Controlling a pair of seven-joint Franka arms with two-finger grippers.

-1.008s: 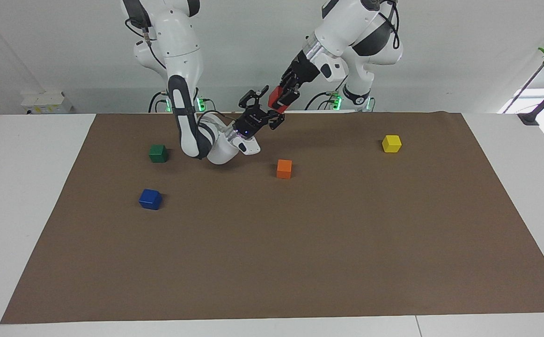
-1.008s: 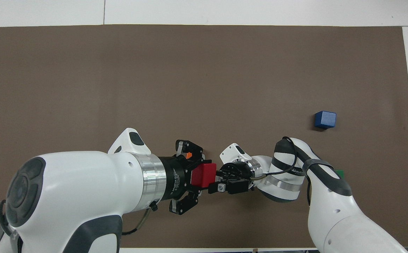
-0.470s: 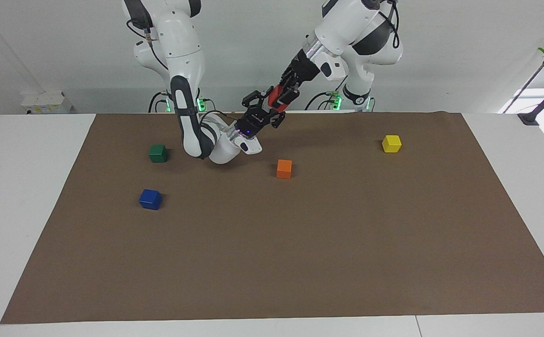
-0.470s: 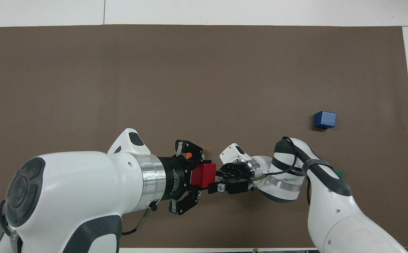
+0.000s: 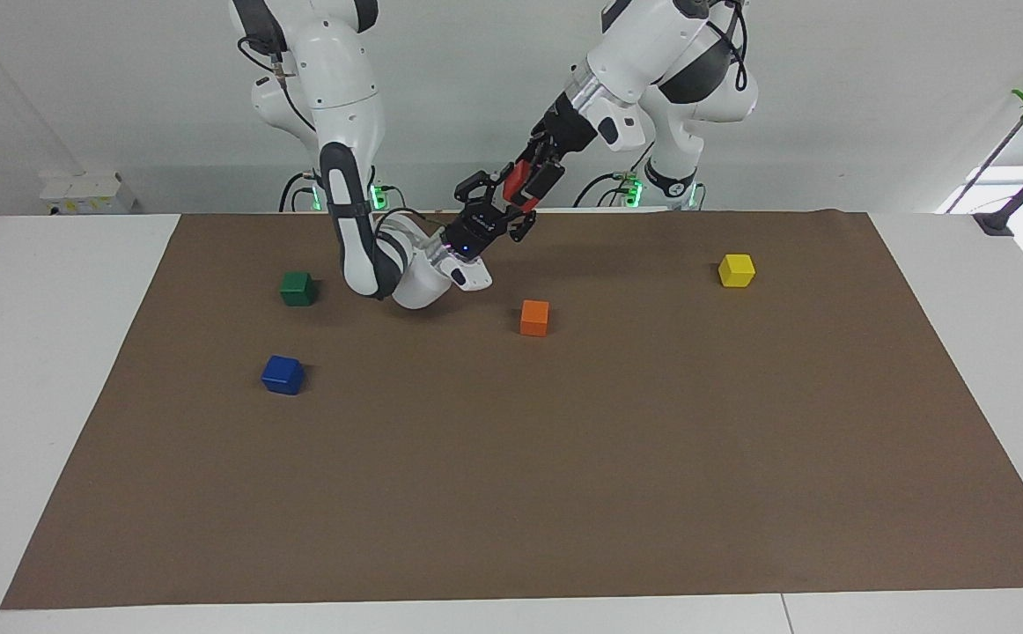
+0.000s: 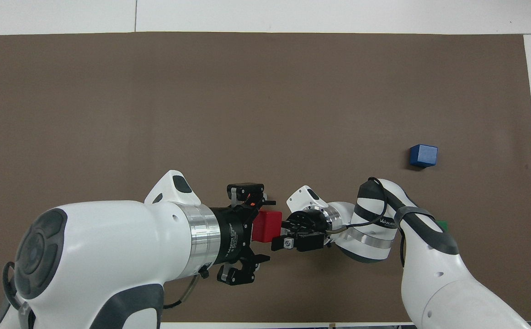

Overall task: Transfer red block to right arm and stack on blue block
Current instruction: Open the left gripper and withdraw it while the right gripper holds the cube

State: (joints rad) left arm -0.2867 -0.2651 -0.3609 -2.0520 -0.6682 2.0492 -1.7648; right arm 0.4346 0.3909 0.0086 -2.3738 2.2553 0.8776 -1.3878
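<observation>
The red block [image 5: 520, 180] [image 6: 266, 226] hangs in the air between both grippers, over the mat's edge nearest the robots. My right gripper [image 5: 511, 201] [image 6: 284, 234], with the blue light on its base, reaches up from below and is shut on it. My left gripper [image 5: 540, 174] [image 6: 263, 229] comes down from above, with its fingers spread to either side of the block. The blue block [image 5: 283, 374] [image 6: 423, 155] sits on the mat toward the right arm's end, apart from both grippers.
A green cube [image 5: 298, 288] lies nearer to the robots than the blue block. An orange cube [image 5: 534, 317] lies mid-mat below the grippers. A yellow cube [image 5: 736, 269] lies toward the left arm's end. The brown mat [image 5: 564, 484] covers the table.
My right gripper stayed at the red block, closed around it. My left gripper's fingers spread apart and its wrist lifted slightly. The block stayed in place.
</observation>
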